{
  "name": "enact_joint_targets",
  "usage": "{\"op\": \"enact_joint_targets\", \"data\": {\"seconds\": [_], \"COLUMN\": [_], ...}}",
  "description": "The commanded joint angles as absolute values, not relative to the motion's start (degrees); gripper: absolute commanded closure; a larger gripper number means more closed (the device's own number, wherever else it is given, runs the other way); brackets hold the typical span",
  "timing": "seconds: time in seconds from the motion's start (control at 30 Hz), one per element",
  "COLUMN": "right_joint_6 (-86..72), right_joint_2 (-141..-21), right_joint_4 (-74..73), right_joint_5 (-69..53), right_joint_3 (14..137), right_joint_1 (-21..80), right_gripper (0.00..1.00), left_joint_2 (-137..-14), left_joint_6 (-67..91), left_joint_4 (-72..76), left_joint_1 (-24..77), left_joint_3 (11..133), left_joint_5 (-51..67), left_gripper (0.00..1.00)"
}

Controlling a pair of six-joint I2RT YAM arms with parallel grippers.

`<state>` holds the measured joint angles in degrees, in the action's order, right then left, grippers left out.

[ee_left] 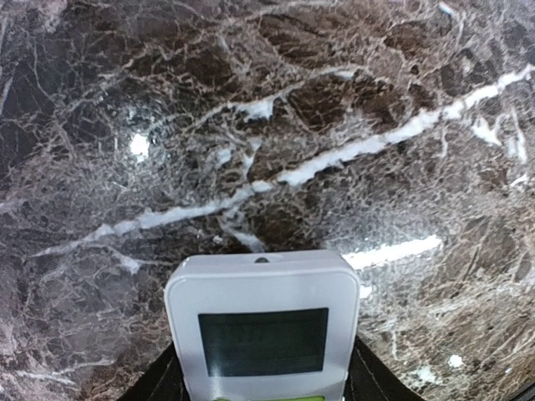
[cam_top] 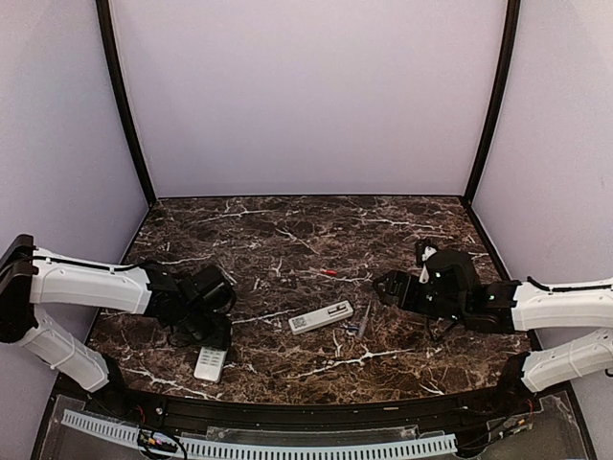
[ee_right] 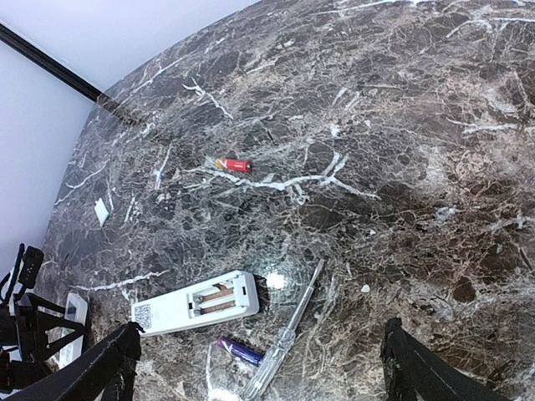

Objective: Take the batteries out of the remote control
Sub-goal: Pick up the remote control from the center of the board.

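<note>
A white remote control (ee_right: 167, 313) lies back up mid-table with its compartment open and no batteries inside. A loose red battery (ee_right: 234, 164) lies farther back, and a purple one (ee_right: 241, 351) lies near the remote. My right gripper (ee_right: 262, 327) hovers open above and to the right of this remote (cam_top: 321, 316), holding nothing. A second white remote (ee_left: 261, 334), screen up, lies between the fingers (ee_left: 376, 380) of my left gripper (cam_top: 209, 335). Those fingers press its sides.
A clear-handled screwdriver (ee_right: 288, 334) lies beside the purple battery. A small white cover (ee_right: 101, 210) rests far left on the marble table (cam_top: 287, 230). Purple walls close in the back and sides.
</note>
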<state>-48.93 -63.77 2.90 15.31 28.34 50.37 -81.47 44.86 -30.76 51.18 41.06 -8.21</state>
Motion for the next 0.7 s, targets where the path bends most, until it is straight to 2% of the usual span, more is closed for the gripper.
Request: {"op": "enact_joint_targets", "data": {"seconds": [0.0, 0.17, 0.33, 0.5, 0.67], "right_joint_6": [-47.9, -42.0, -37.6, -35.3, -32.5], "right_joint_2": [-59.7, -54.4, -53.9, -60.8, -69.9], "right_joint_4": [4.4, 12.2, 18.7, 22.9, 25.3], "right_joint_5": [14.1, 3.6, -10.6, -16.5, -20.7], "right_joint_3": [27.7, 27.9, 32.4, 38.8, 47.3], "right_joint_1": [50.5, 50.6, 50.9, 54.7, 59.7], "right_gripper": [0.02, 0.01, 0.01, 0.01, 0.01], "left_joint_2": [-73.2, -63.7, -57.6, -56.0, -57.1], "left_joint_6": [46.0, 43.1, 38.1, 36.4, 37.6], "left_joint_4": [-31.8, -26.1, -10.2, 5.6, 16.2], "left_joint_1": [51.1, 49.0, 47.0, 46.7, 46.7], "left_joint_3": [41.0, 43.9, 45.7, 46.9, 47.0], "left_joint_5": [-10.6, -6.4, 4.6, 19.2, 28.3], "left_gripper": [0.5, 0.51, 0.52, 0.51, 0.51]}}
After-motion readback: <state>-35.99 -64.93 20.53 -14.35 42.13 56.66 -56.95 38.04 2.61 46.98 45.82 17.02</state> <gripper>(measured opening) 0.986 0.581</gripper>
